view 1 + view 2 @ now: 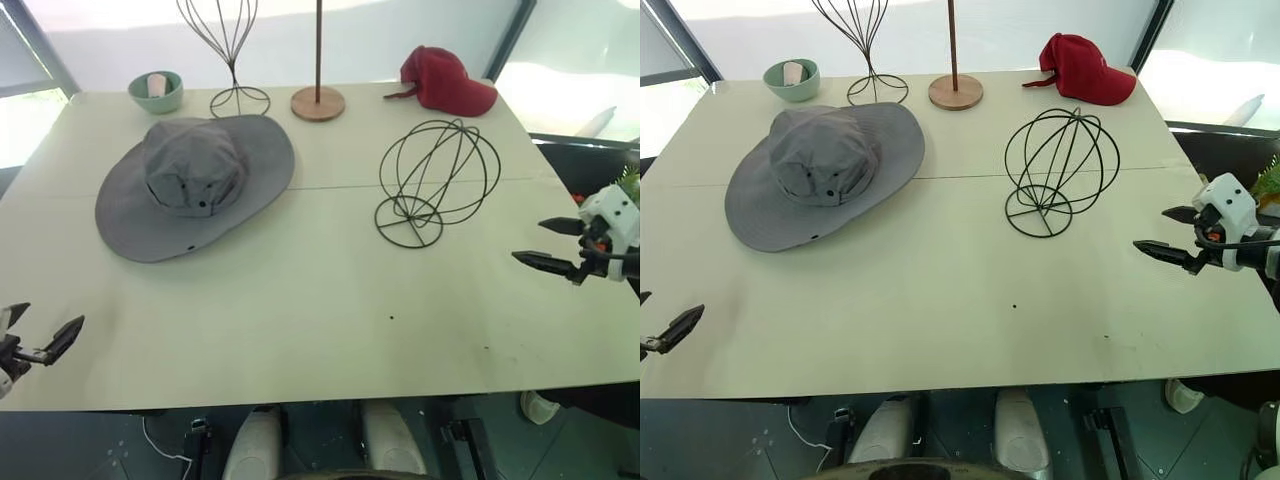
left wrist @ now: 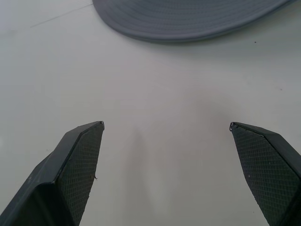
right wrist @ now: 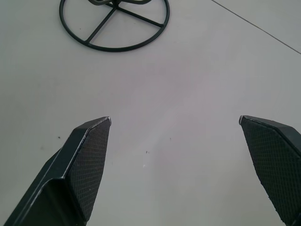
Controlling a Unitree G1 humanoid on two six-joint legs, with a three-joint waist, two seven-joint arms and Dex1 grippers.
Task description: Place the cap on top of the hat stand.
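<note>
1. Left eye view showed the cap [image 1: 195,186], a grey wide-brimmed sun hat, lying flat on the pale table [image 1: 300,310], crown up, on the robot's left half and toward the far side. Small dark eyelets dotted its crown and brim. No brand mark or lettering could be read on it.
2. The hat stand [image 1: 437,180], an open globe of thin black wire on a small ring base, stood upright on the right half of the table, well apart from the cap and bare of any hat.
3. Along the far edge stood a tulip-shaped wire stand [image 1: 230,60], just beside it a wooden pole [image 1: 319,50] on a round disc base, and to the right a red baseball cap [image 1: 445,82] near the far right corner. No writing was legible on the red cap.
4. A pale green bowl [image 1: 157,91] sat at the far left corner, holding a small pinkish thing too indistinct to name.
5. The left gripper [image 1: 40,328] hovered at the near left edge of the table, fingers spread wide and holding nothing; the left wrist view showed the cap's brim ahead of it, apart from the fingertips [image 2: 84,155].
6. The right gripper [image 1: 548,243] hovered just inside the table's right edge, pointing inward toward the hat stand, fingers parted and empty; the right wrist view showed the stand's ring base ahead, untouched.
</note>
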